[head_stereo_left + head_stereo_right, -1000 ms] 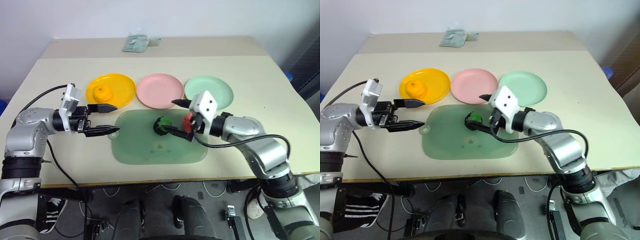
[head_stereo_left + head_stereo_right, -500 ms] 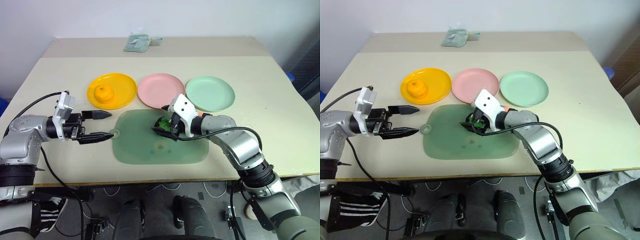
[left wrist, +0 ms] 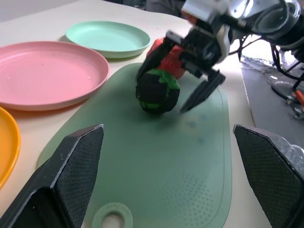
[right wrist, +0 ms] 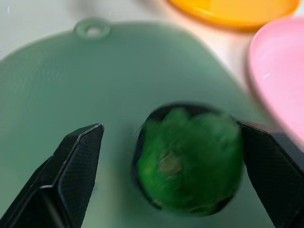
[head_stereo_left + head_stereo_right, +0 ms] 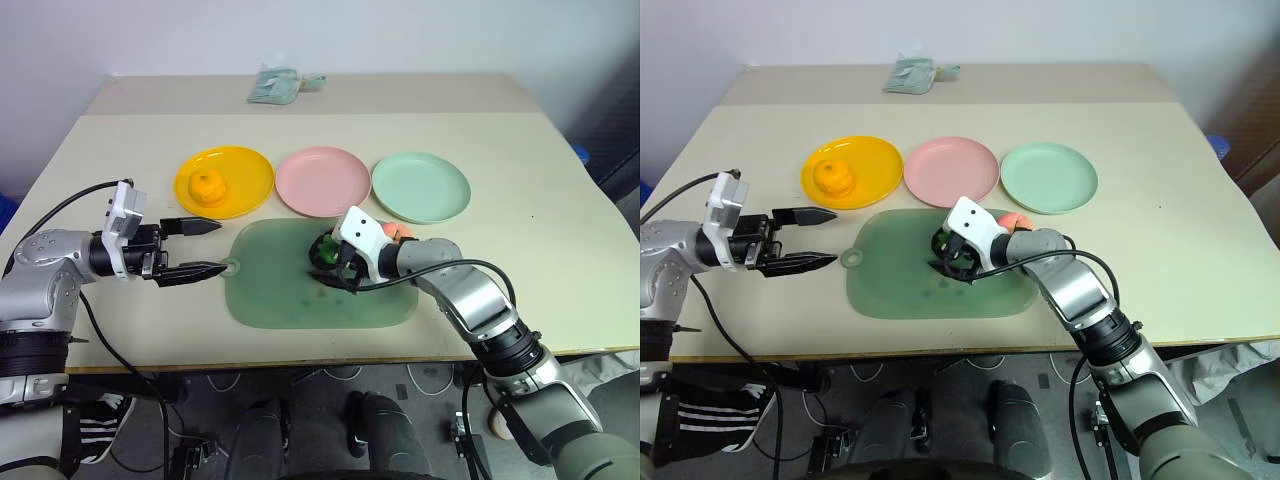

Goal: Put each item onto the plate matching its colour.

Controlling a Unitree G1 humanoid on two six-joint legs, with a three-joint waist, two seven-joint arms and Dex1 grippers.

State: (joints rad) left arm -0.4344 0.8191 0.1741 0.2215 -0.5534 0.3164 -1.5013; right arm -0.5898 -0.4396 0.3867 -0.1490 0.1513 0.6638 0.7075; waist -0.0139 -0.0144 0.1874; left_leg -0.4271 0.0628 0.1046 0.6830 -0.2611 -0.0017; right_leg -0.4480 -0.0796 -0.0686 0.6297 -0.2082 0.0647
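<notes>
Three plates sit in a row toward the table's point(image 5: 560, 250) far edge: the yellow plate point(image 5: 245, 170) nearest the left edge with the orange point(image 5: 206, 186) already on it, the pink plate point(image 5: 322, 182) in the middle, the mint plate point(image 5: 421, 187) toward the right edge, both bare. Nearer the front edge lies the green mat point(image 5: 290, 300), larger than any plate. On the mat's far middle part rests the green-and-black ball point(image 4: 187, 159), with the reddish apple point(image 5: 398, 232) just to the right of it, touching or nearly so. The right gripper point(image 3: 178, 78) has its fingers spread wide on either side of the ball, not yet closed on it. The left gripper point(image 5: 205, 248) hangs near the mat's left edge, fingers apart and empty. The ball looks like light, stiff toy fruit with a lumpy skin; its roundness could let it roll or squirt out, so a hold across its widest middle seems safest, taking care not to nudge the apple.
</notes>
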